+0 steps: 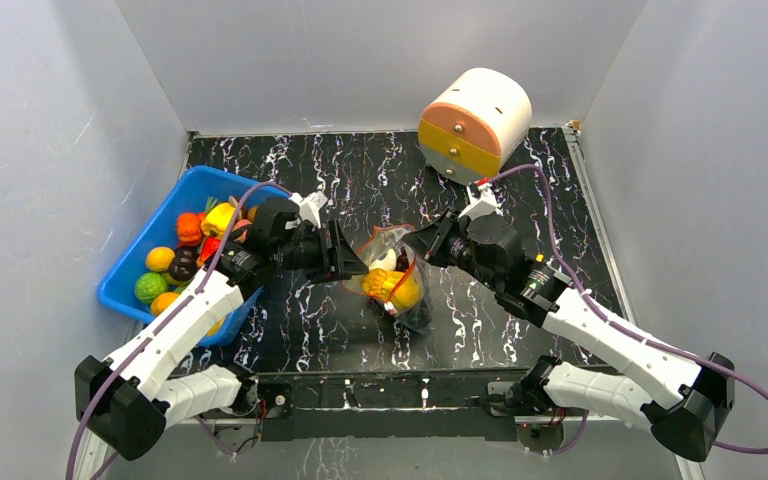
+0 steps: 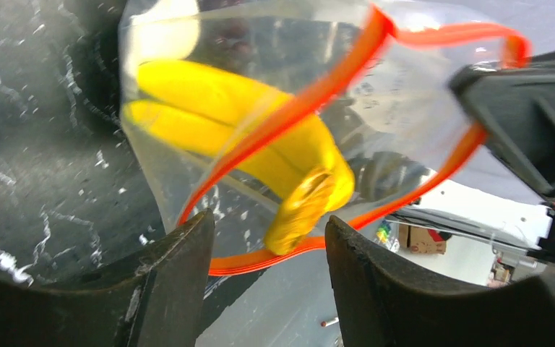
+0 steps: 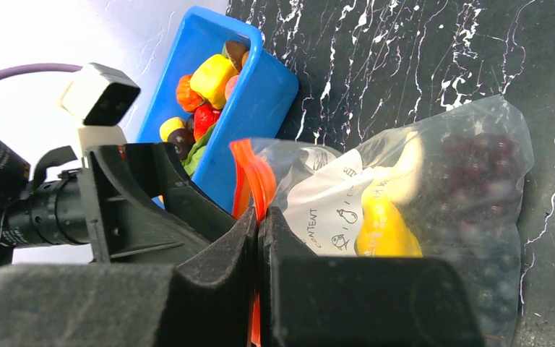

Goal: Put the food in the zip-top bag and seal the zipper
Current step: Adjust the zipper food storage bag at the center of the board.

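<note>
Obs: zip-top bag (image 1: 396, 285) stands on surface (image 1: 360, 170), banana (image 2: 224, 108) inside. Right end effector (image 3: 260, 217) pinches zipper (image 2: 296, 108); left end effector (image 2: 269, 231) is spread, straddling the opposite end. Strip runs arm to arm.

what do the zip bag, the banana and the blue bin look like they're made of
Zip-top bag: thin clear plastic film, glossy; it crinkles and shows its contents. Banana: probably hard moulded plastic, smooth yellow with a sheen. Blue bin: rigid plastic, smooth, even colour.
</note>
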Tool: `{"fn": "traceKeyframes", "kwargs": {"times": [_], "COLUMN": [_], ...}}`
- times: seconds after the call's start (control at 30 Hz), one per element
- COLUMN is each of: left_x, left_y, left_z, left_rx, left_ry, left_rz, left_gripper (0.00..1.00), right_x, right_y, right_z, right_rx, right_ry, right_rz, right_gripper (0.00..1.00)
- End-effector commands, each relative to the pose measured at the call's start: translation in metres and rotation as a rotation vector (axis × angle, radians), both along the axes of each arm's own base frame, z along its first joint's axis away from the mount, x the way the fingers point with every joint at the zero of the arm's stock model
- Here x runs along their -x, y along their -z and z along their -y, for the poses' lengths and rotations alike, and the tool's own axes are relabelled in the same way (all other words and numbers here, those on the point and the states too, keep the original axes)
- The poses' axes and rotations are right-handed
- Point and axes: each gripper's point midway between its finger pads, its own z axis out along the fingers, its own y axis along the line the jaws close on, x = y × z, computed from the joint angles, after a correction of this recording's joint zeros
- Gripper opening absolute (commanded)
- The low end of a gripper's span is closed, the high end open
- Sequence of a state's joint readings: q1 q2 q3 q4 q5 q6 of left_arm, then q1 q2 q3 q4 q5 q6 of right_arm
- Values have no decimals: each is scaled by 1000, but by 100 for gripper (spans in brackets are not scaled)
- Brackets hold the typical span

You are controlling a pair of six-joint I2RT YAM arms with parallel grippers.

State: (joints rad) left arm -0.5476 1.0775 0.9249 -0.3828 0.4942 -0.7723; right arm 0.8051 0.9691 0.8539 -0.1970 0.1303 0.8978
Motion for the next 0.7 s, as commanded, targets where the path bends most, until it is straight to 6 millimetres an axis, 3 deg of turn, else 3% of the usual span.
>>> {"fn": "traceKeyframes", "kwargs": {"times": [0.0, 0.23, 0.5, 0.67], "left_x": [6, 9, 28, 25], "left_y": [13, 15, -12, 3], "left_z": [-14, -22, -21, -29], "left_rx": [-91, -125, -39, -82], "left_ry": [-23, -60, -16, -63], "left_rz": [-26, -57, -24, -24], "left_gripper": [57, 56, 65, 66], "right_x": [-5, -10, -13, -13], "right_y": [-52, -53, -61, -65], "right_z": [-1, -2, -1, -3], "right_rx": [-135, -119, -138, -161], "right_ry": [26, 35, 51, 52], "right_rz": [115, 123, 143, 140], "right_gripper": [0, 0, 0, 0]}}
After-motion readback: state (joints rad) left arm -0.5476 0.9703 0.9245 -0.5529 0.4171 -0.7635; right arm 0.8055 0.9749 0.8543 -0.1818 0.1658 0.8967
